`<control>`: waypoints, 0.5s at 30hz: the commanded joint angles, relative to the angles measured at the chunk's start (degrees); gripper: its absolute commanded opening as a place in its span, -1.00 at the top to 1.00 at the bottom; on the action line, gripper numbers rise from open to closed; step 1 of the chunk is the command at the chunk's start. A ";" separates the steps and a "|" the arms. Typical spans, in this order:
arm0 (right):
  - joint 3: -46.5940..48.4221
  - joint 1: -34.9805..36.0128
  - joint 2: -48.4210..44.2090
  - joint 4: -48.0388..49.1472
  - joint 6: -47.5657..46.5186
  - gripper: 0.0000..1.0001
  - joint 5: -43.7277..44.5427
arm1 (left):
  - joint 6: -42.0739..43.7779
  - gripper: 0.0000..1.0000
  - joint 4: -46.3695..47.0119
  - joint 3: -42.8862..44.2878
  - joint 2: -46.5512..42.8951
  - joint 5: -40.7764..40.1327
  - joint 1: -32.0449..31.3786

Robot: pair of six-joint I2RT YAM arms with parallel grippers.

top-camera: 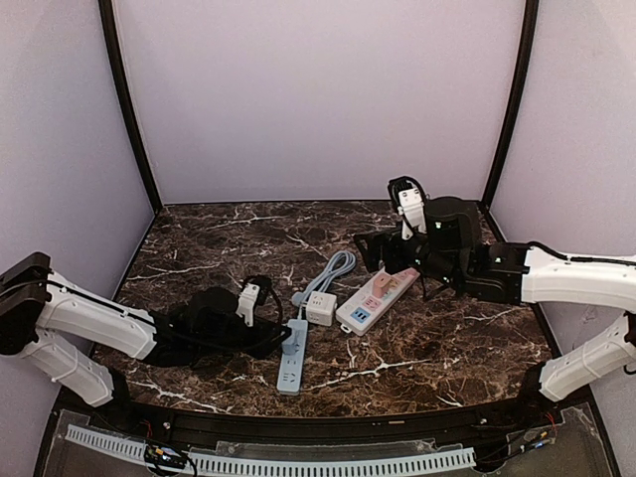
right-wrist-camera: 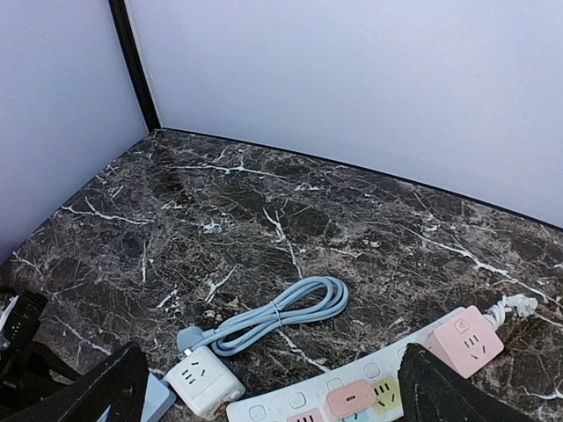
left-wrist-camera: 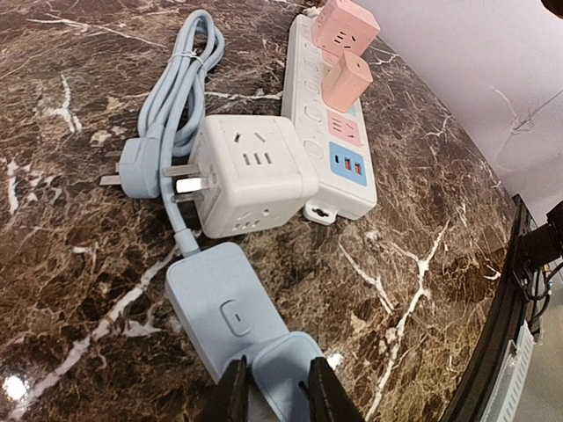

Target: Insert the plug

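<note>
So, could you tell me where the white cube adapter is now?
In the top view the cube sits near the middle of the table, between the blue plug and the white strip, just beyond the blue strip.

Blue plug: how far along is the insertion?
Done so far: left gripper shut on the end of the blue power strip. In hand: right gripper hangs open over the white power strip. Left: the blue plug lies unplugged beside the white cube adapter, prongs bare.
</note>
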 commanded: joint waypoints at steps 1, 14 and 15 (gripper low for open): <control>1.93 -0.33 0.96 -0.61 0.85 -0.97 -0.14 | -1.50 0.57 -15.12 -6.53 -0.77 -4.01 -0.02; 3.51 -0.33 2.35 -1.00 0.28 -0.97 -0.62 | 0.42 0.59 -10.86 -2.98 7.75 0.81 -2.36; 3.53 -0.33 2.30 -1.04 0.20 -0.97 -0.61 | 0.29 0.60 -11.30 -2.62 8.02 0.53 -2.46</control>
